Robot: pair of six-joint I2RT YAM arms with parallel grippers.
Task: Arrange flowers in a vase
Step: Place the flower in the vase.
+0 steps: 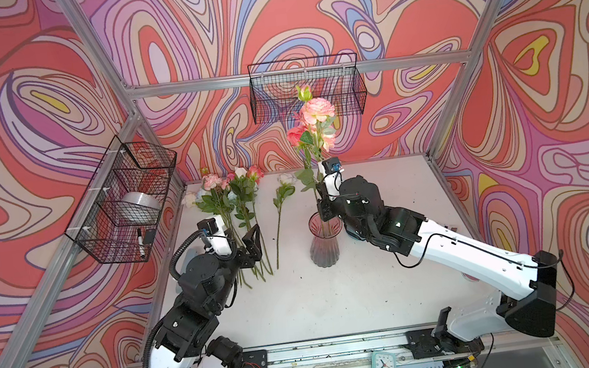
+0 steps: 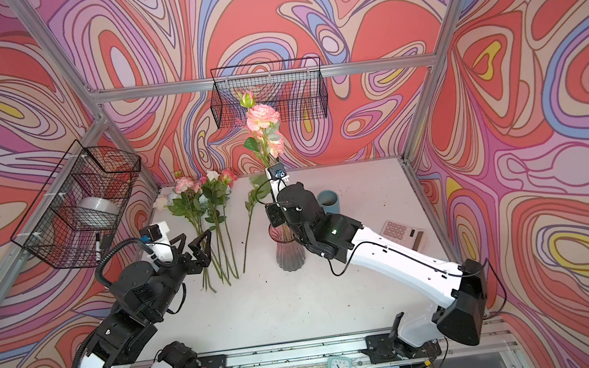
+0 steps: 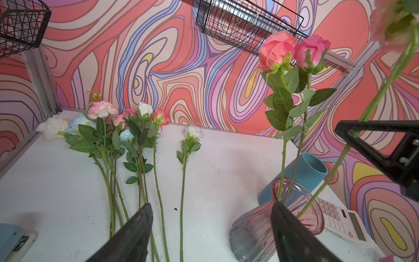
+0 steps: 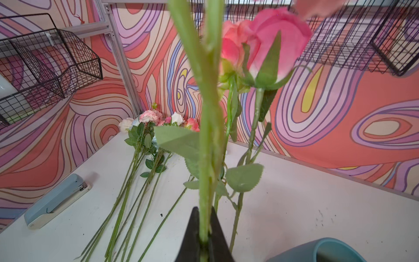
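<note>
The white desk [image 1: 336,301] fills the floor of the cell. On its far left side a bunch of flowers [image 1: 229,203] lies flat, blooms toward the back wall and stems toward the arms; a single flower [image 1: 280,209] with a white head lies alone between the bunch and the vase. The ribbed pink glass vase [image 1: 324,244] stands upright near the middle with two pink roses [image 3: 292,52] already in it. The right hand [image 4: 203,215] hangs just above its mouth, pressed together on the green stem of a tall bloom [image 1: 318,108], coral and pink; in the left wrist view the lower end of that stem reaches down into the vase. The left hand [image 2: 194,243] hovers over the lower ends of the lying stems, fingers spread wide, holding nothing. A blue cup [image 2: 327,200] sits just behind the vase; a blue stapler [image 4: 56,199] rests near the desk's left edge; a pink calculator [image 2: 402,233] lies off to the right.
</note>
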